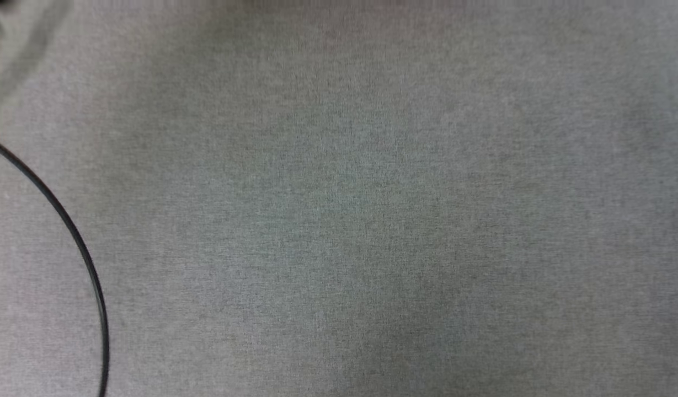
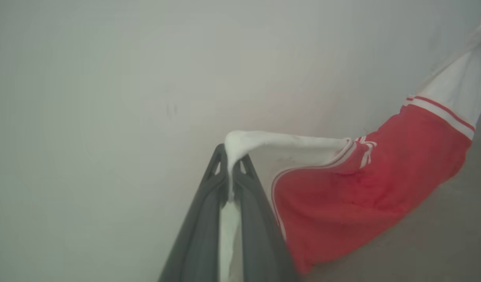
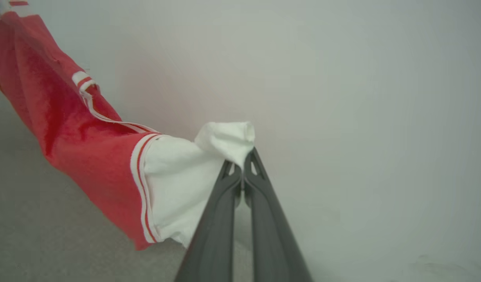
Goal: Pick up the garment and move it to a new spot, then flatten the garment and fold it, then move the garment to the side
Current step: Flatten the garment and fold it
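Note:
The garment (image 2: 365, 196) is a red T-shirt with white sleeves and striped trim, held up off the grey surface and stretched between both arms. In the left wrist view my left gripper (image 2: 229, 156) is shut on the bunched end of one white sleeve. In the right wrist view my right gripper (image 3: 243, 158) is shut on a pinch of the other white sleeve, and the garment (image 3: 83, 141) hangs away to the left of its fingers. The red body sags between the two grips, its lower edge in frame.
The head view looks down on a grey cloth-covered surface (image 1: 372, 220). A thin black cable (image 1: 76, 242) curves across its lower left. A pale wall (image 3: 361, 117) stands behind the garment in both wrist views.

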### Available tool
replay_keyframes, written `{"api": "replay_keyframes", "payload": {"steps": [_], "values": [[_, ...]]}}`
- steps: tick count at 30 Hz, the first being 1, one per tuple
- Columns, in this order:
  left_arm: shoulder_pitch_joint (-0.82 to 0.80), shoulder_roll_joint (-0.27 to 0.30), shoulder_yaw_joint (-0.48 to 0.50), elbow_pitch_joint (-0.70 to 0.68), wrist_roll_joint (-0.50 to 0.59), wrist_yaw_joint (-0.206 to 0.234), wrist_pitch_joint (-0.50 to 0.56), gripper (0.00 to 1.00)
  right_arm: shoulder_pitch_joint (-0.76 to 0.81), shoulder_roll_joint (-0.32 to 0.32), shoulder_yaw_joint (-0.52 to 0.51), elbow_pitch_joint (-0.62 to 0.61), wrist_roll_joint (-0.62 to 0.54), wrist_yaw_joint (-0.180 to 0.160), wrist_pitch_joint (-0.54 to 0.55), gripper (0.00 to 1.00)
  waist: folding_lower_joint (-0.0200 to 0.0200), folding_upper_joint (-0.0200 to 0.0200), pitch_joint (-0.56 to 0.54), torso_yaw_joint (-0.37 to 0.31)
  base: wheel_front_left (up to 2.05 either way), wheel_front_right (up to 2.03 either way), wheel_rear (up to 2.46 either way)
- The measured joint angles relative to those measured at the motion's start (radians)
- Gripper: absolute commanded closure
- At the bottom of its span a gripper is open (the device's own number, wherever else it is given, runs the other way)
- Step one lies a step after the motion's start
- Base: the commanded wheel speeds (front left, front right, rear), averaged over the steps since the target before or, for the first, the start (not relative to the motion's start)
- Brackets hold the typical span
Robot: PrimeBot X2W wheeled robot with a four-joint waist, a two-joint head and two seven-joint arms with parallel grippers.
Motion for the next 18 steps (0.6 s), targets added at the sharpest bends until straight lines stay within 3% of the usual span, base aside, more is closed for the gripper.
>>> {"api": "replay_keyframes", "payload": {"steps": [9, 18], "values": [[0.404, 0.073, 0.041, -0.153, -0.027, 0.014, 0.000, 1.00, 0.303, -0.056, 0.157, -0.106, 0.106, 0.000, -0.048, 1.00, 0.0000, 0.0000, -0.105, -0.005, 0.00, 0.00, 0.00], [0.830, 0.191, 0.121, -0.330, -0.053, 0.108, -0.001, 1.00, 0.572, -0.147, 0.199, -0.172, 0.162, 0.000, -0.101, 1.00, -0.0001, 0.0000, -0.213, -0.026, 0.00, 0.00, 0.00]]}}
